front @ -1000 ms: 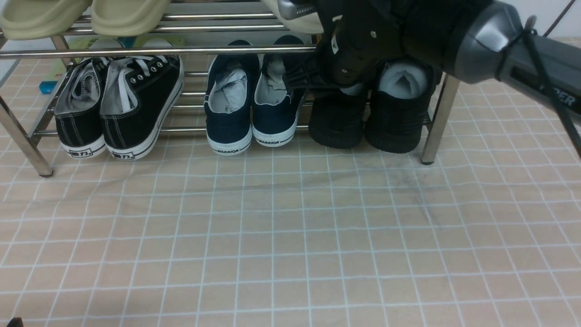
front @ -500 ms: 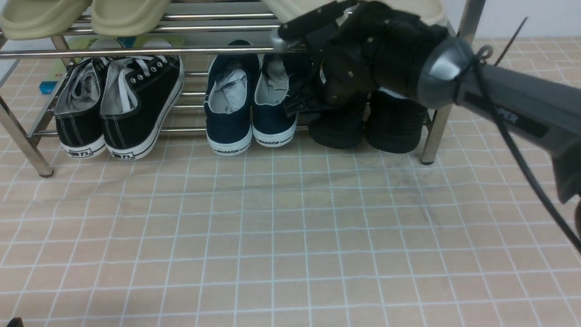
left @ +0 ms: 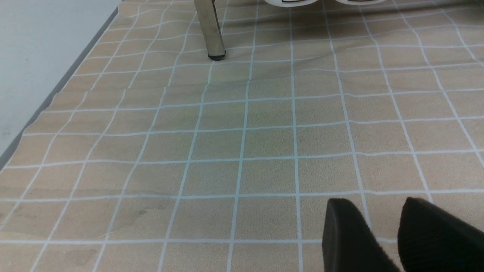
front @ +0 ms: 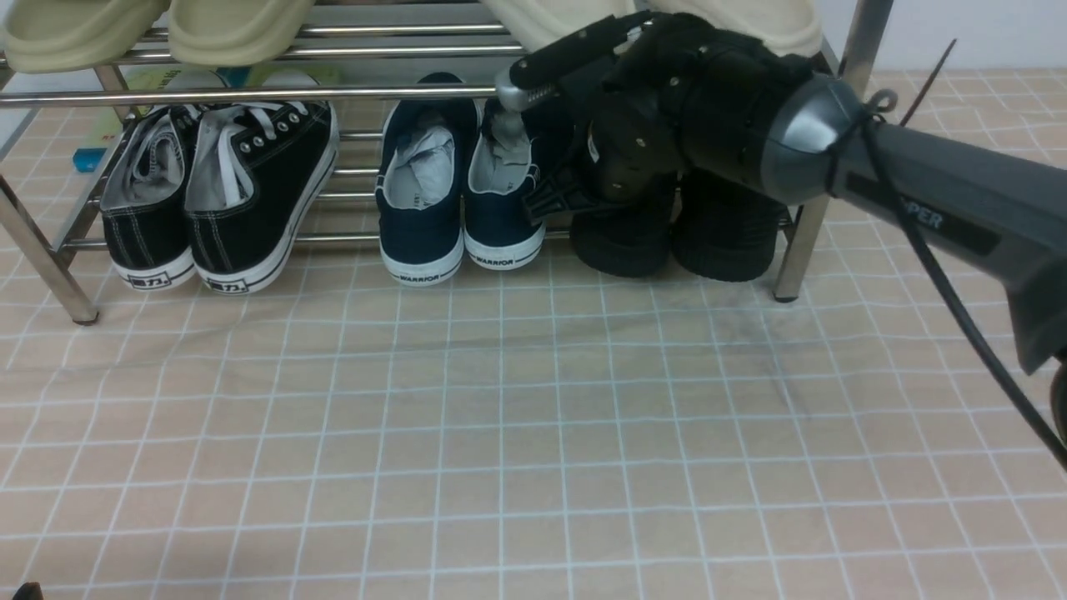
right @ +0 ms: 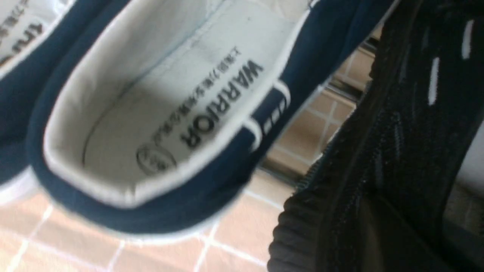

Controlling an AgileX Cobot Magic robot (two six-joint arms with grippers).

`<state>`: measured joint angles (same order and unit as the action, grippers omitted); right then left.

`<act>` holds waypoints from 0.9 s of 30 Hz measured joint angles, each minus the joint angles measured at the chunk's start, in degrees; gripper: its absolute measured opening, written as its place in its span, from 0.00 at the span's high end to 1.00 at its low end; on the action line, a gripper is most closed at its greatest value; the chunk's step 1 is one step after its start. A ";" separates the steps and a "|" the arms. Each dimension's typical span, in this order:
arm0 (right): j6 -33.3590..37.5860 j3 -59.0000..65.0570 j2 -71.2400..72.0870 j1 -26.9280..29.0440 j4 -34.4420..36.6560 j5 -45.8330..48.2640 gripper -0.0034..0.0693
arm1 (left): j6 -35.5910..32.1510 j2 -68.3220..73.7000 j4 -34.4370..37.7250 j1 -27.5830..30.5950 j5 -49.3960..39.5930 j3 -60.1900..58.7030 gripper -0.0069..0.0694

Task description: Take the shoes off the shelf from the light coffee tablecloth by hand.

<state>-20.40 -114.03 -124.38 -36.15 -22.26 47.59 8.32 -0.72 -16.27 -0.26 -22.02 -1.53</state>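
Note:
The shoes, an all-black knit pair with ribbed soles, stand at the right end of the shelf's (front: 250, 94) lower tier: left shoe (front: 621, 246), right shoe (front: 725, 242). My right gripper (front: 613, 196) reaches down over the left shoe's heel opening, hiding the tops of both. In the right wrist view the knit wall and ribbed sole (right: 340, 181) fill the right side of the frame against my right gripper (right: 378, 234), which is shut on that shoe's collar. My left gripper (left: 378, 206) hovers open over the light coffee tablecloth (front: 533, 417), holding nothing.
Navy WARRIOR shoes (front: 458, 192) sit just left of the black pair, black canvas sneakers (front: 217, 192) further left. Beige slippers (front: 167, 25) lie on the upper tier. A chrome leg (front: 800, 233) stands right of the pair. Grey floor (left: 38, 56) borders the cloth.
My right arm dropped from the upper tier onto the left black shoe, and its jaws went from wide open to shut. The shoes have barely shifted.

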 joint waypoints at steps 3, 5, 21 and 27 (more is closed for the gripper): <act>3.10 0.06 2.22 -0.01 2.52 3.12 0.94 | 0.00 0.00 0.00 0.00 0.00 0.00 0.60; 5.52 0.06 4.62 -0.13 5.37 5.36 0.94 | 0.00 0.00 0.00 0.00 0.00 0.00 0.60; 15.69 0.17 21.00 -2.73 19.88 22.40 0.94 | 0.00 0.00 0.00 0.00 0.00 0.00 0.60; 15.81 0.30 25.75 -7.26 20.05 25.03 0.94 | 0.00 0.00 0.00 0.00 0.00 0.00 0.60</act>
<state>-4.58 -113.73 -98.64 -43.42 -2.20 72.62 8.32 -0.72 -16.27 -0.26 -22.02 -1.53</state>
